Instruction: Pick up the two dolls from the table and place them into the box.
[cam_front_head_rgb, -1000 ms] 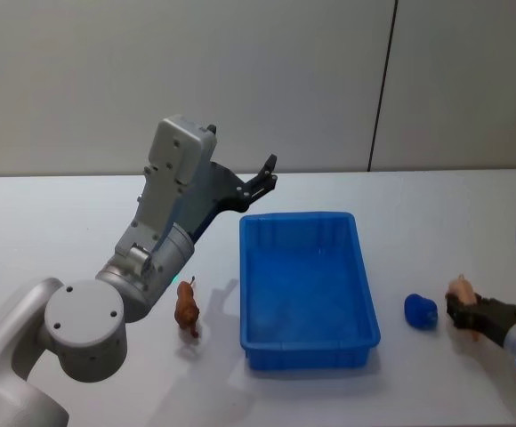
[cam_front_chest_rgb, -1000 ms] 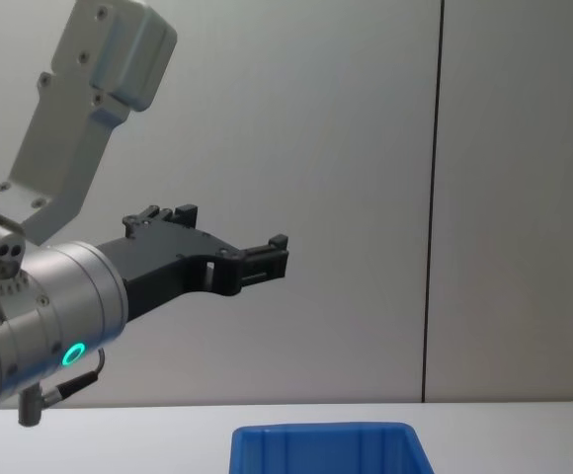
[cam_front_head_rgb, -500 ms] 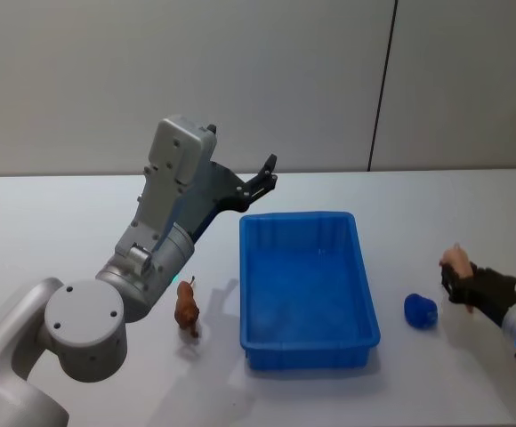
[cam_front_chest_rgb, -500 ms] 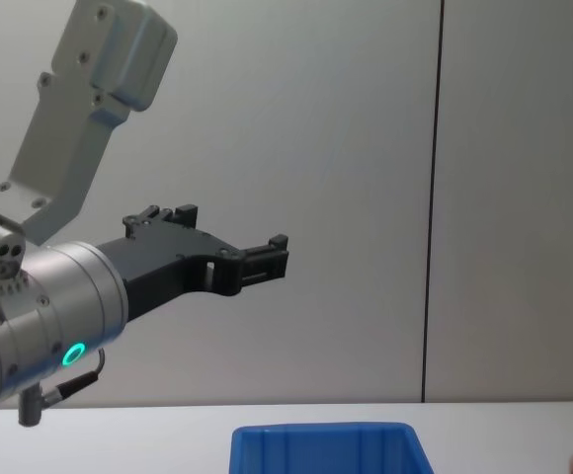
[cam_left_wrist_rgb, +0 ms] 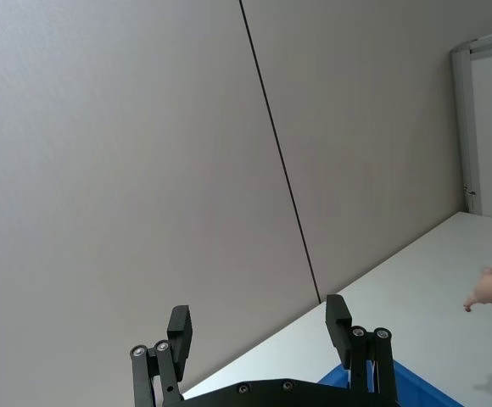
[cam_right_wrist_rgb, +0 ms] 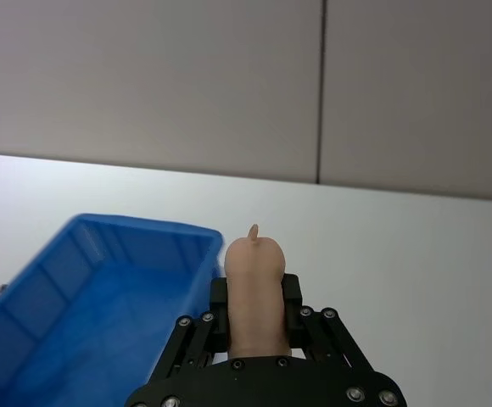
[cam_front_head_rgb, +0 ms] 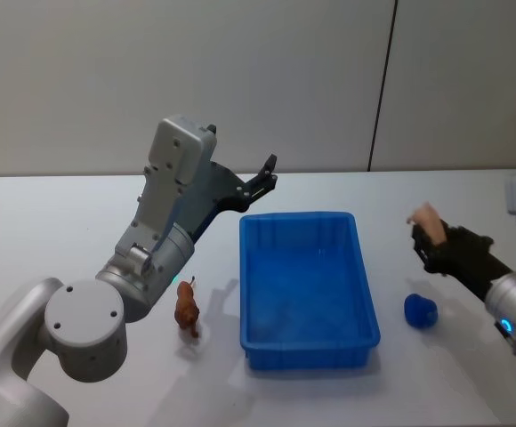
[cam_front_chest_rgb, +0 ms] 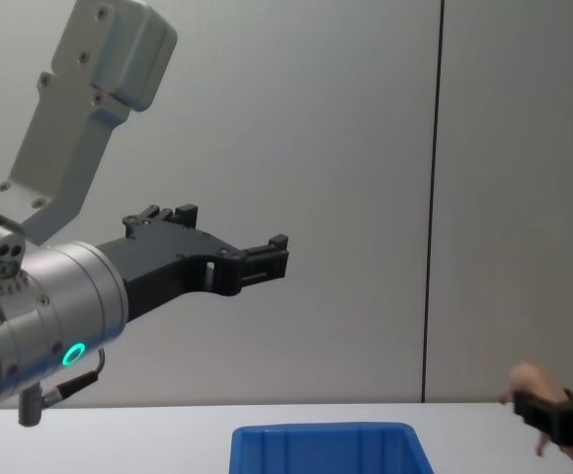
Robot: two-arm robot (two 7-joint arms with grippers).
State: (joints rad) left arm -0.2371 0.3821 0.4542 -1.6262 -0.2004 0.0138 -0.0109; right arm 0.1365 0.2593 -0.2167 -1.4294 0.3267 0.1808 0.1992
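Up it comes: the right gripper (cam_front_head_rgb: 429,238) has lifted clear of the flat white table (cam_front_head_rgb: 53,222) since a second ago. Its fingers (cam_right_wrist_rgb: 293,297) are clamped on the small pale pink doll (cam_right_wrist_rgb: 254,288), now in the air at 3 o'clock of the bright blue plastic box (cam_front_head_rgb: 310,216). The right wrist view shows that grip. The head view adds a small brown animal doll (cam_front_head_rgb: 187,307) standing at the box's 9 o'clock and a little blue lump (cam_front_head_rgb: 421,310) at 4 o'clock. The left gripper (cam_left_wrist_rgb: 259,326) hovers spread wide above the box's 11 o'clock corner.
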